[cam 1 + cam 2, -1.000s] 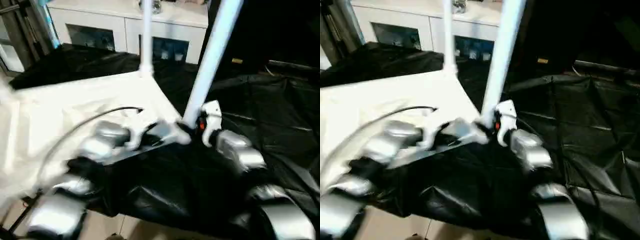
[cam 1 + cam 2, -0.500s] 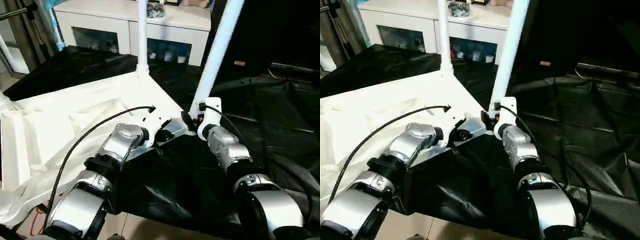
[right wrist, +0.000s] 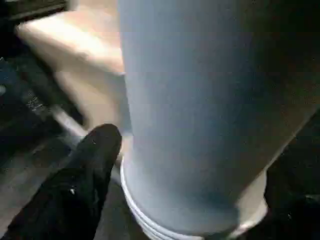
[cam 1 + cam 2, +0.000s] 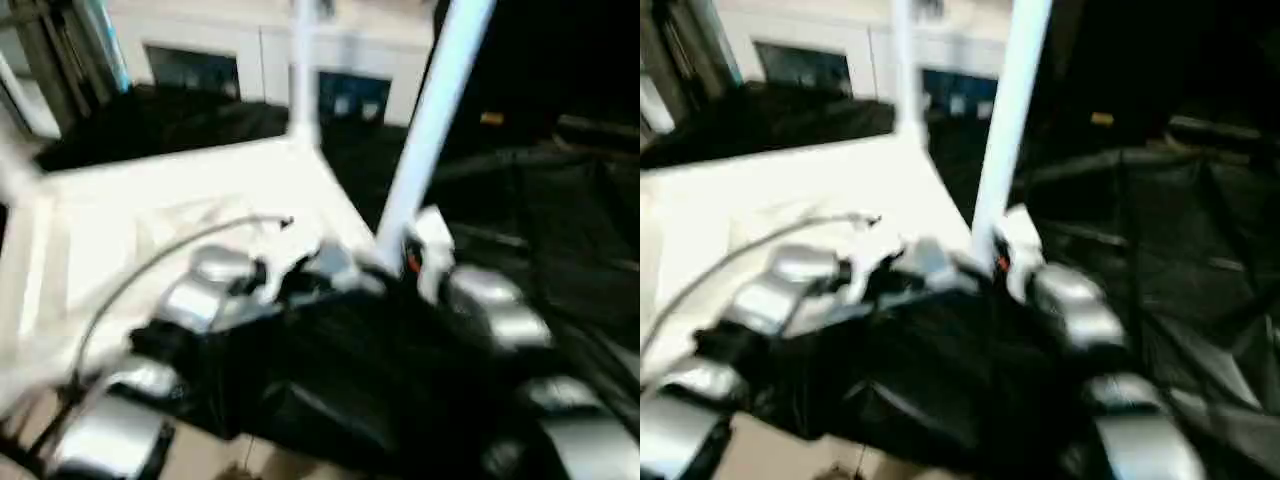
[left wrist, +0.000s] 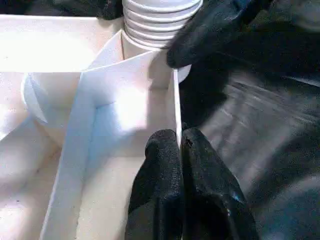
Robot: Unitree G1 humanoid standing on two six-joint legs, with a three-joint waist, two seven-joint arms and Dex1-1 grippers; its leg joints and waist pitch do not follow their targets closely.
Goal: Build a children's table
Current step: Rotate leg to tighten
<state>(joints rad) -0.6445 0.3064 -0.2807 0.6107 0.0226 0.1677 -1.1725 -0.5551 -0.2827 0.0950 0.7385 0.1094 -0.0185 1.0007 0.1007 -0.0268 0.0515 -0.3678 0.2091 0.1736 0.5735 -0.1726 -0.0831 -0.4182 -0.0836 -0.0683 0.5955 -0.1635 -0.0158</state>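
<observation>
While the head views blur with the robot's own movement, the main change is at the right pincer [image 3: 180,165]: its fingers [image 3: 80,180] have spread away from the near leg [image 4: 430,120] over the last second and now stand wide to either side of the tube, just above its ridged end. From the wrist view I cannot tell whether either finger still brushes the tube, but this no longer looks like a firm grip.

By contrast, the left pincer [image 5: 181,150] has not altered. It stays pinched narrow on the thin rim [image 5: 176,105] of the tabletop [image 4: 180,200], right next to the corner socket [image 5: 150,55] where that leg's ridged end [image 5: 160,20] sits.

That tabletop lies upside down, ribs up, on the black sheet [image 4: 520,230] spread over the floor, left of centre. At least three legs stand up from it: the near one at the right corner between the arms, a far leg [image 4: 302,70] at the back corner, in front of the white cabinet [image 4: 250,60], and another at the left corner.

My reading is that the near leg is now seated well enough to stand by itself, so the right arm is letting go while the left steadies the top. If so, this corner is done, and any remaining corner would come next. One risk: a leg only loosely pushed in could lean once released.
</observation>
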